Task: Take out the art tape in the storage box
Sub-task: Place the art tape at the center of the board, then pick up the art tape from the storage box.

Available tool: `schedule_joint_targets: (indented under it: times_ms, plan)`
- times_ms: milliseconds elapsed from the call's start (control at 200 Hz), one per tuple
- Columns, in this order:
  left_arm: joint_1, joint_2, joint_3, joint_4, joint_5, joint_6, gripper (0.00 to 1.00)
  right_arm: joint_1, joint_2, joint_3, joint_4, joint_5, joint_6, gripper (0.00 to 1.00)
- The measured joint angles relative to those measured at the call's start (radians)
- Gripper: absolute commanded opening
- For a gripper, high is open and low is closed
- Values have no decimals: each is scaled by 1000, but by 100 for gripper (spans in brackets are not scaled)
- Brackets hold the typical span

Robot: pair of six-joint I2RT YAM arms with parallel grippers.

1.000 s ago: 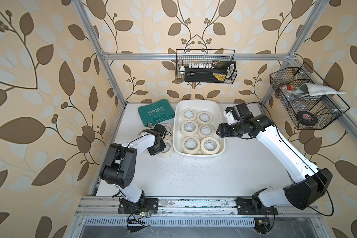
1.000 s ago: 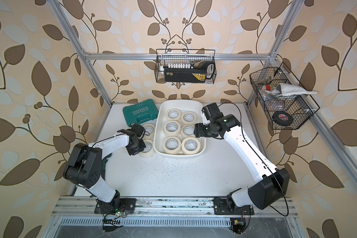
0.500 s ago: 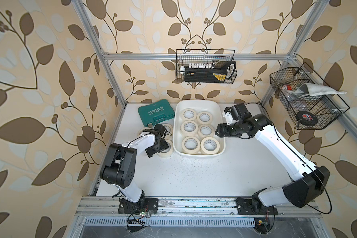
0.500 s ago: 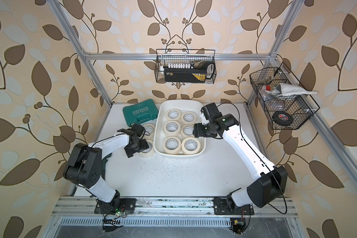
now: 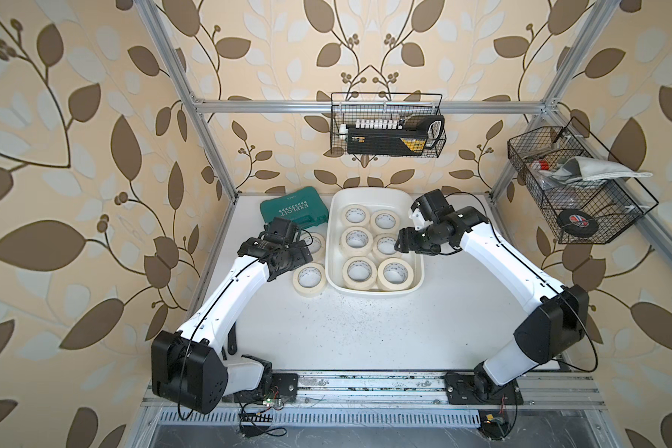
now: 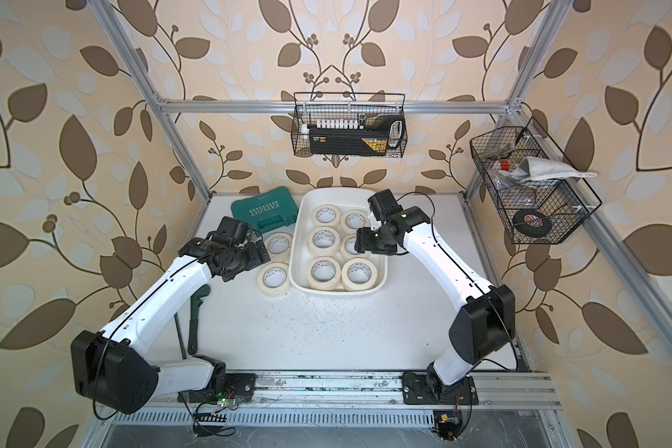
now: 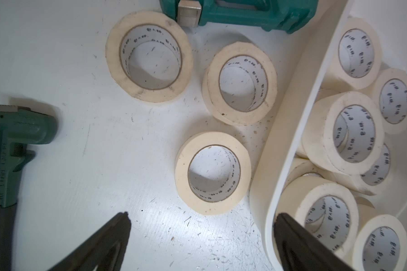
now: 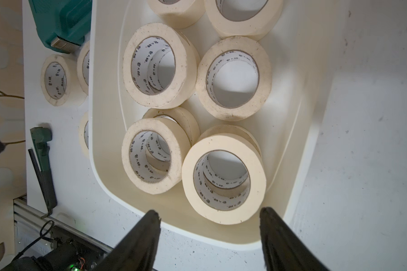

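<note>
Three art tape rolls (image 7: 212,139) lie on the table (image 7: 80,70) left of the storage box (image 7: 291,140), before the spread, empty left gripper (image 7: 201,216); next, the spread right gripper (image 8: 209,211) likely must close on the nearest roll (image 8: 223,142) inside.

leaf-patterned wallpaper (image 5: 94,128), white tabletop (image 5: 365,341)

Left claw (image 7: 201,215) has opened, releasing the art tape roll (image 7: 213,172)
</note>
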Motion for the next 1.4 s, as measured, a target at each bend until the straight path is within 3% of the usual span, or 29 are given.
schedule_joint_targets:
  times_ms: [315,500,840,1190,1399]
  plan:
    - [0,-136,31,-88,-2,79,99,114,288,303,-28,113,20,66]
    - [0,-149,43,-109,-3,109,99,142,461,476,-58,200,20,65]
    - [0,-151,44,-144,-2,130,99,143,626,591,-75,225,20,65]
    - [0,-154,43,-146,-2,134,99,141,702,657,-67,225,20,63]
    - [0,-112,47,-141,-2,154,99,125,716,657,-57,220,25,50]
